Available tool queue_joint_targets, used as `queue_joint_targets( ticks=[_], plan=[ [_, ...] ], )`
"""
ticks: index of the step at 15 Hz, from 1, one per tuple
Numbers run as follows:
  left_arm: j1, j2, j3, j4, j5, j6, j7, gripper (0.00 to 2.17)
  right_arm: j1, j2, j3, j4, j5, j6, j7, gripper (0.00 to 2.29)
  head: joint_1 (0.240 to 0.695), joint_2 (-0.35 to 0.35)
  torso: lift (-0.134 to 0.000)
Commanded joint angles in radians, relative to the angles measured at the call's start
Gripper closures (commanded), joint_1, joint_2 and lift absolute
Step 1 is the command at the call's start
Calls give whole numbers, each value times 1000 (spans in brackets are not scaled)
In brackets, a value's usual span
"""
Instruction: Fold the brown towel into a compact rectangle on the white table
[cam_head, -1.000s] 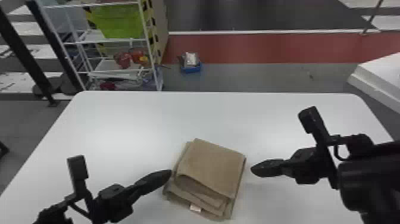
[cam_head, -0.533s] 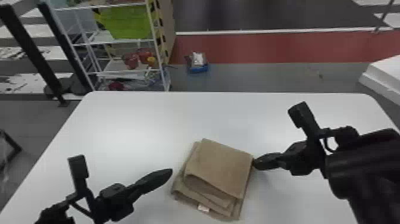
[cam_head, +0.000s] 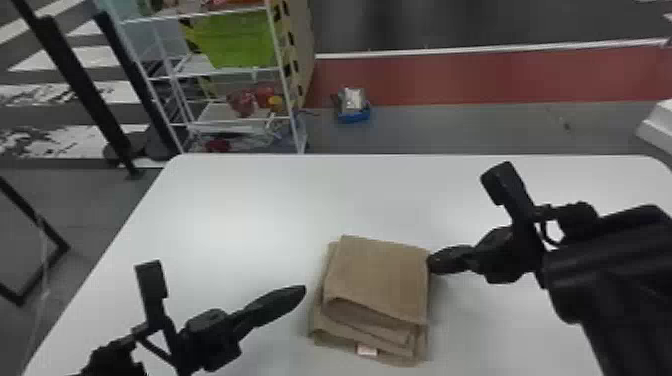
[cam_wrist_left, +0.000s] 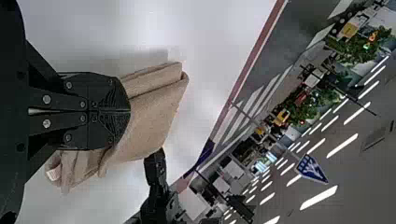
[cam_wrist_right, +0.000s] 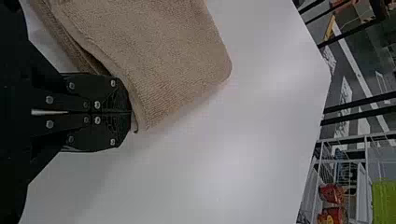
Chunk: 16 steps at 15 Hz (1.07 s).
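Your left fingers (cam_head: 296, 294) sit closest in, one pressed against the other, with no cloth between them. In the head view the tip points at the left side of the brown towel (cam_head: 380, 275) and stops just short of it. In the left wrist view those fingers (cam_wrist_left: 130, 111) overlap the towel, but I can't tell you how high above it they are.

Your towel is basically a squarish stack of folded layers, lying between the two sets of fingers. The layered edges face the near side, a bit closer in than your left tip, and there's a small pale tag (cam_head: 367, 350) poking out down there, to the right of that tip. The top layer looks pretty flat.

Your right fingers (cam_head: 437, 262) are a touch farther out, up at the towel's right edge near its far corner. They're together too, and you haven't got any fabric pinched. The right wrist view has those fingers (cam_wrist_right: 130, 112) right up against the towel's folded edge.

Past both sets of fingers you've got bare white bench (cam_head: 400, 195), then the floor, where a blue container (cam_head: 354, 117) sits beyond the towel. Farther off, beyond your left fingers, there's a white rack (cam_head: 290, 100) with a green bin (cam_head: 245, 42) on it.
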Motion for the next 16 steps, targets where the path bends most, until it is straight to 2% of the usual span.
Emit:
queue_joint_targets(
  ticks=[1,3,5,6,8,9,10,12,14,16],
  plan=[
    [5,0,5,-11,2,11,0,1443,1,6,1,2,0,-5,-2,1851,695,165,-123],
    [14,1,17,-19,2,14,-8,1443,19,6,-13,-13,-1,-30,8,1851,695,168,-123],
    [25,0,45,-46,10,79,-29,1443,66,5,-40,-79,-18,-45,30,1851,695,172,-123],
    [34,-2,58,-66,24,82,-35,1443,89,3,-69,-122,-24,-45,61,1848,695,175,-123],
    [57,-3,95,-102,67,82,-42,1443,151,-14,-154,-232,-86,-70,131,1848,695,184,-123],
    [68,-5,103,-117,90,82,-42,1443,197,-35,-194,-284,-124,-107,145,1848,695,184,-123],
    [76,-6,104,-123,105,79,-43,1443,254,-49,-250,-323,-167,-193,145,1848,695,177,-123],
    [85,-17,97,-126,134,70,-48,1443,346,-49,-358,-350,-230,-429,125,1848,695,147,-123],
    [103,-46,61,-117,145,-19,-45,1447,405,-47,-476,-280,-299,-714,90,1851,695,75,-123],
    [103,-43,12,-86,145,-62,-29,1447,409,-47,-565,-171,-314,-898,87,1851,695,16,-123]
  ],
)
